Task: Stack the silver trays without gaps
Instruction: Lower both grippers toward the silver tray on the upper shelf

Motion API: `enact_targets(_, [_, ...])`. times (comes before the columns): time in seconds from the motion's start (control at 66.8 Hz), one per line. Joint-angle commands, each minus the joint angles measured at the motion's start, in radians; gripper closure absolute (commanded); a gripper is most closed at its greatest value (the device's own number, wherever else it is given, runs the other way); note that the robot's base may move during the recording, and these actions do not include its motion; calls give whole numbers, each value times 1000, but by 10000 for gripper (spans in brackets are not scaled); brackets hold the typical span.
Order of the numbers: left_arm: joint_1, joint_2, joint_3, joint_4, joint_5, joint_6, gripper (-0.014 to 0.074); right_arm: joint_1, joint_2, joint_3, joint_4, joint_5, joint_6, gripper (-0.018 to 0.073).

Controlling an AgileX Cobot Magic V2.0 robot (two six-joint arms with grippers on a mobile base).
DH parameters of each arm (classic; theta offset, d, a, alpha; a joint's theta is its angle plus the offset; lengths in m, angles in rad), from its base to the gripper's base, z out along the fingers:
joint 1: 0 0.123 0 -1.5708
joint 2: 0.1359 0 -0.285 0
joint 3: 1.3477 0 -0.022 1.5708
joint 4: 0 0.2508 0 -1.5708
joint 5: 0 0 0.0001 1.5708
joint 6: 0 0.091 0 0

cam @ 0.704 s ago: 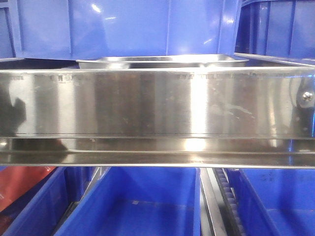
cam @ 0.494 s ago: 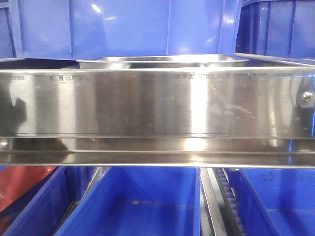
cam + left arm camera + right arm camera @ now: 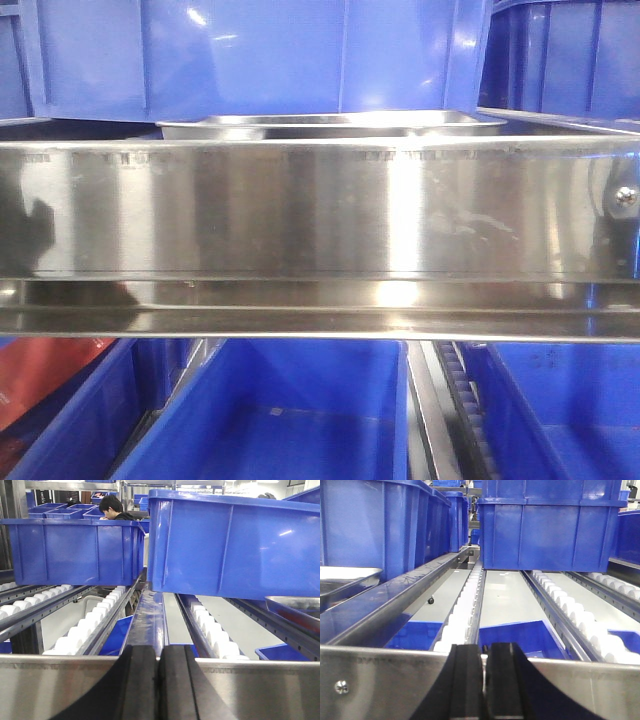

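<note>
Spotting the silver tray (image 3: pixel 330 124) sitting flat, just behind the steel rail (image 3: pixel 320 210), in front of a blue bin (image 3: pixel 250 55). Finding left gripper (image 3: pixel 159 680) and right gripper (image 3: pixel 484 680) low by that rail, either side of the tray, fingers pinched together on nothing. Could clip the rail going over. Could also skid off that slick rim, or drop the tray tilted and leave a gap.

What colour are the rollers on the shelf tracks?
White; the rollers show best in the right wrist view.

Steel roller racks (image 3: pixel 95 622), blue bins (image 3: pixel 75 550)
</note>
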State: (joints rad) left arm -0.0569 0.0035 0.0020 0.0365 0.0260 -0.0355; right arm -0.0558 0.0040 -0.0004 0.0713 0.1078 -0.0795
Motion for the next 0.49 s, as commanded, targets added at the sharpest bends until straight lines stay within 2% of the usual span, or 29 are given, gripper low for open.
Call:
enact_targets(0.0, [4, -4, -2, -5, -14, 3, 603, -1, -4, 0, 2, -19, 2, 576])
enact_targets(0.285, [4, -4, -2, -2, -62, 3, 603, -1, -4, 0, 2, -99, 2, 576])
enact_targets(0.374, [4, -4, -2, -2, -122, 3, 603, -1, -4, 0, 2, -231, 2, 576])
enact_targets(0.479, [4, -4, -2, -2, -268, 3, 603, -1, -4, 0, 2, -441, 2, 576])
